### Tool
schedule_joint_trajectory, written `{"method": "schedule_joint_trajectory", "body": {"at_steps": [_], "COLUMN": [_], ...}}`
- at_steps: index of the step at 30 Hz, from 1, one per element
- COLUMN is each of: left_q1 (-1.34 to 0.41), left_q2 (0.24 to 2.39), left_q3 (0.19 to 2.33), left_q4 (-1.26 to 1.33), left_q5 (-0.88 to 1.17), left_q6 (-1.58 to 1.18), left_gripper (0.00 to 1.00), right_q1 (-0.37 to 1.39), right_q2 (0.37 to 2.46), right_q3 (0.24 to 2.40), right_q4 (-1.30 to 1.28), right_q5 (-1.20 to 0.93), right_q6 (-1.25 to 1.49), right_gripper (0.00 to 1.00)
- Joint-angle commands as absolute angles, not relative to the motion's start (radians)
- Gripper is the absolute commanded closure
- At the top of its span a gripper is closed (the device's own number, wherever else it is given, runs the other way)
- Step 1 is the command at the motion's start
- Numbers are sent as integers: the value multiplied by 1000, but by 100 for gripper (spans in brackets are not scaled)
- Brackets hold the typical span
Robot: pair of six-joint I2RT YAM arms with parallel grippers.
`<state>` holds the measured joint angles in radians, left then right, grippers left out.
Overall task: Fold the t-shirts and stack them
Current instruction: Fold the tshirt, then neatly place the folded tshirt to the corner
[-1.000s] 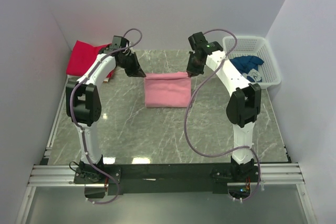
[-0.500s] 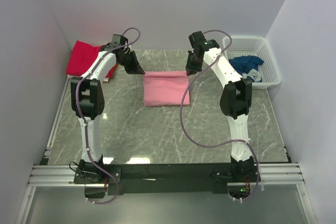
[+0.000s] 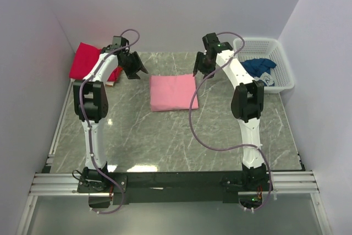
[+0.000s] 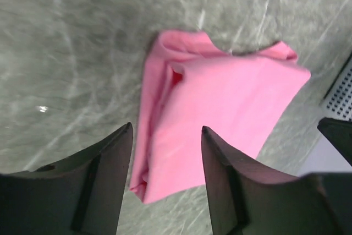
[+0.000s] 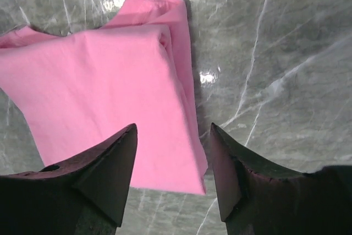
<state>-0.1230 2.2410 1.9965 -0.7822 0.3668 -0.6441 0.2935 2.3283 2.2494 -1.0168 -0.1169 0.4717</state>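
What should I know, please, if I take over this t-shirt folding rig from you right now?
Left hand: open, empty, by the far left corner of the pink t-shirt.
Right hand: open, empty, by its far right corner.
Things: pink t-shirt lies folded flat in the middle of the table; red t-shirt at the far left edge; dark blue t-shirt bunched in the white basket, far right.
Done: the pink fold.
Left, probably: stack pink with red, then fold the blue one.
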Motion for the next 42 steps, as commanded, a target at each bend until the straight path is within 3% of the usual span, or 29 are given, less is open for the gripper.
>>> {"method": "schedule_joint_trajectory", "body": {"at_steps": [1, 12, 24, 36, 42], "left_q1": [-115, -115, -115, -107, -101], "left_q2": [2157, 2013, 1986, 1994, 2060], "left_q3": [1985, 1658, 1378, 1197, 1224], "left_q4": [-732, -514, -278, 69, 91], "left_q5": [331, 526, 636, 683, 686], "left_q6": [-628, -572, -538, -580, -577], "left_gripper": [41, 40, 36, 34, 27], "right_q1": [290, 357, 399, 397, 399], "right_q2": [2252, 2115, 2187, 2214, 2214], "right_q3": [2186, 1956, 1873, 1841, 1842], "right_q4": [-928, -808, -793, -795, -804], "right_q5": [-130, -201, -256, -247, -247], "right_q6": [442, 431, 431, 426, 425], "right_gripper": [37, 43, 44, 44, 44]}}
